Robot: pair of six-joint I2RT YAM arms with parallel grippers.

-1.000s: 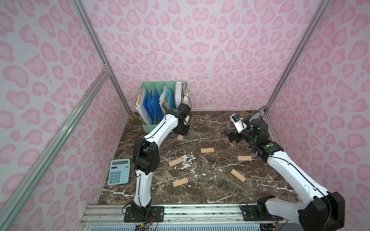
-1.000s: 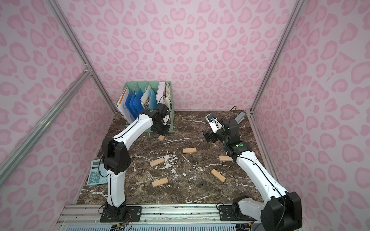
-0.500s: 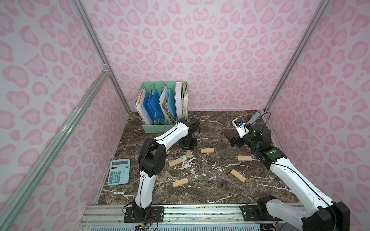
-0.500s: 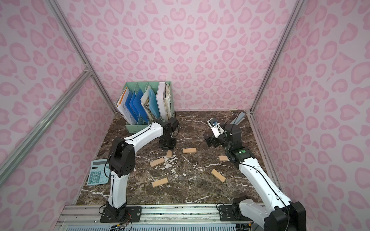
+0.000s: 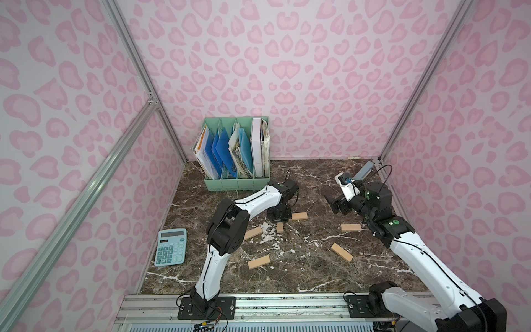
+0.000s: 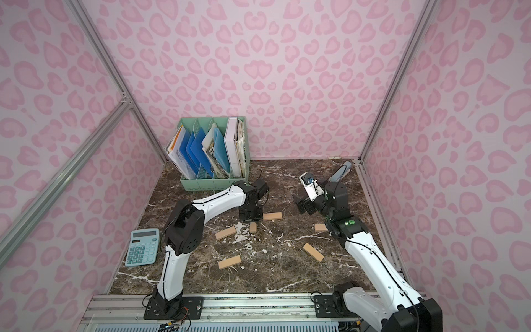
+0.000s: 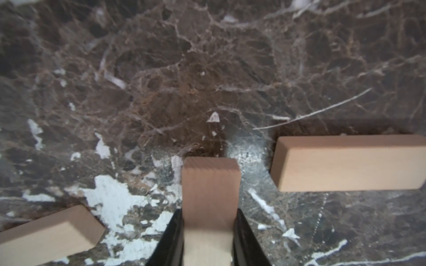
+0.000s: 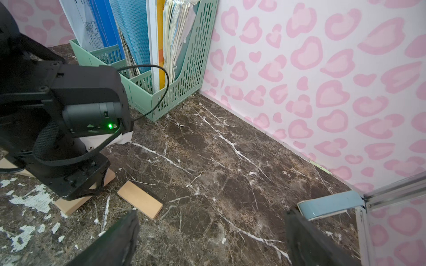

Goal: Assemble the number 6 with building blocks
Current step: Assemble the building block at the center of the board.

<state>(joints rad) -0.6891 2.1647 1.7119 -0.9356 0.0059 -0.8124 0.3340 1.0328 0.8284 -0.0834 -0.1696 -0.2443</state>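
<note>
Six tan wooden building blocks show in both top views, scattered on the marble. My left gripper (image 5: 278, 222) is shut on one block (image 7: 211, 191), held low at the table's middle, its end sticking out past the fingers. Just beside it lies a crosswise block (image 5: 298, 216) (image 7: 345, 163). Another block (image 5: 253, 232) (image 7: 46, 232) lies to its left. Further blocks lie at the front (image 5: 259, 262) and on the right (image 5: 350, 227), (image 5: 341, 252). My right gripper (image 5: 334, 204) (image 8: 212, 237) hovers open and empty at the back right. No number 6 figure is in view.
A green file organizer (image 5: 237, 184) full of folders stands at the back left. A teal calculator (image 5: 170, 246) lies by the left wall. A grey-blue case (image 5: 363, 172) (image 8: 327, 205) leans in the back right corner. Pink walls enclose three sides.
My left arm has swung from beside the organizer toward the table's middle, bringing its block next to the crosswise block. My right arm drew back a little toward the front.
</note>
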